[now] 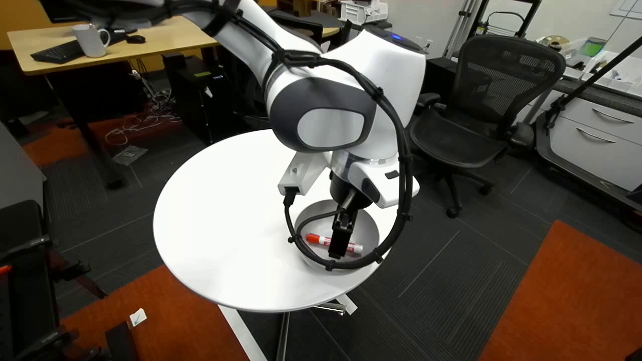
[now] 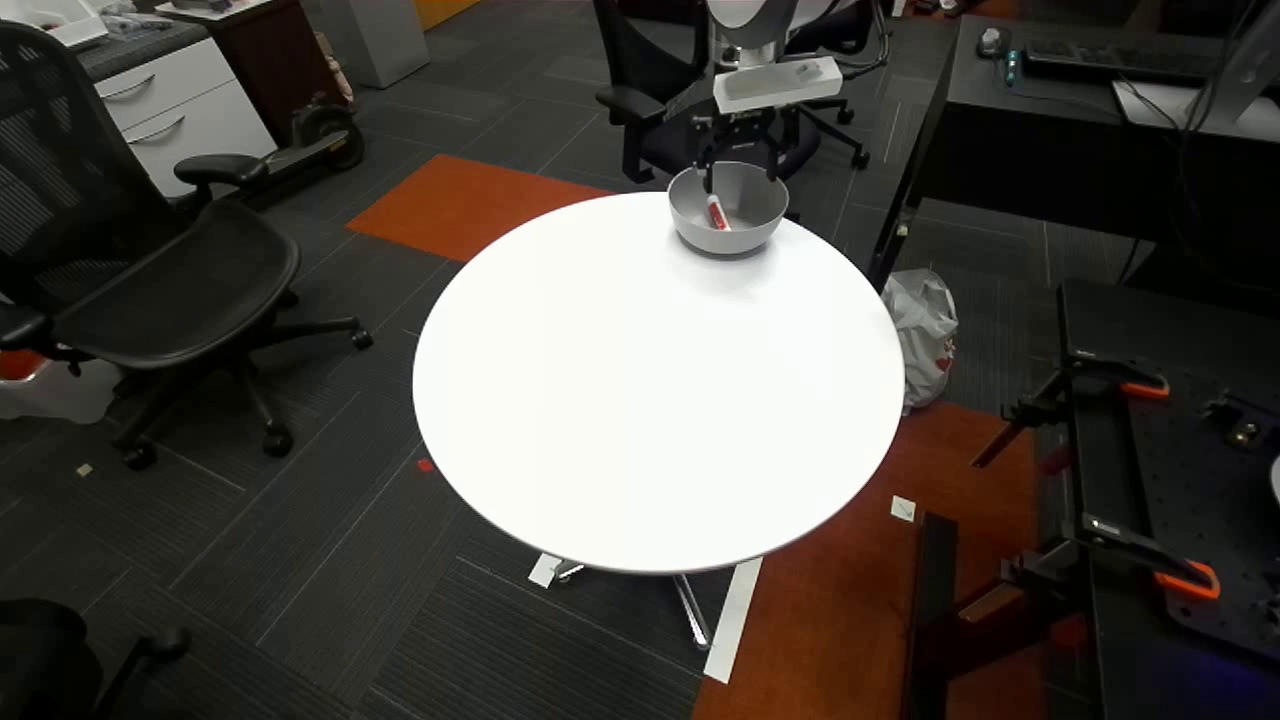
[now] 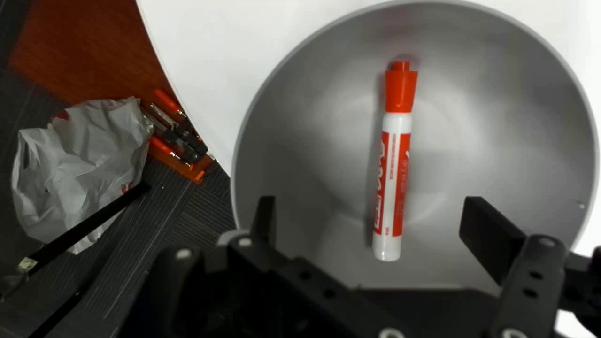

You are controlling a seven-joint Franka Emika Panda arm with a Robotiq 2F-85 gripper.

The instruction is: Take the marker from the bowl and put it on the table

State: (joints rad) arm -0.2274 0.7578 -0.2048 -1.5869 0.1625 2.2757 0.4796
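Observation:
The red and white marker [image 3: 394, 164] lies in the grey bowl [image 3: 305, 141], its red cap away from my gripper. The marker also shows in both exterior views [image 1: 318, 239] [image 2: 717, 212], partly hidden behind a finger in an exterior view. The bowl [image 2: 725, 240] stands near the edge of the round white table [image 2: 650, 380]. My gripper [image 3: 370, 206] is open and empty, pointing down over the bowl. Its fingers stand apart on either side of the marker's white end, not touching it. How deep the fingertips [image 2: 740, 175] reach into the bowl is hard to tell.
A black mesh chair [image 1: 486, 100] stands beside the table. A wooden desk [image 1: 165, 40] with a mug is behind. A white plastic bag [image 2: 920, 330] lies on the floor by the table. A black bench [image 2: 1180, 480] with orange clamps is nearby.

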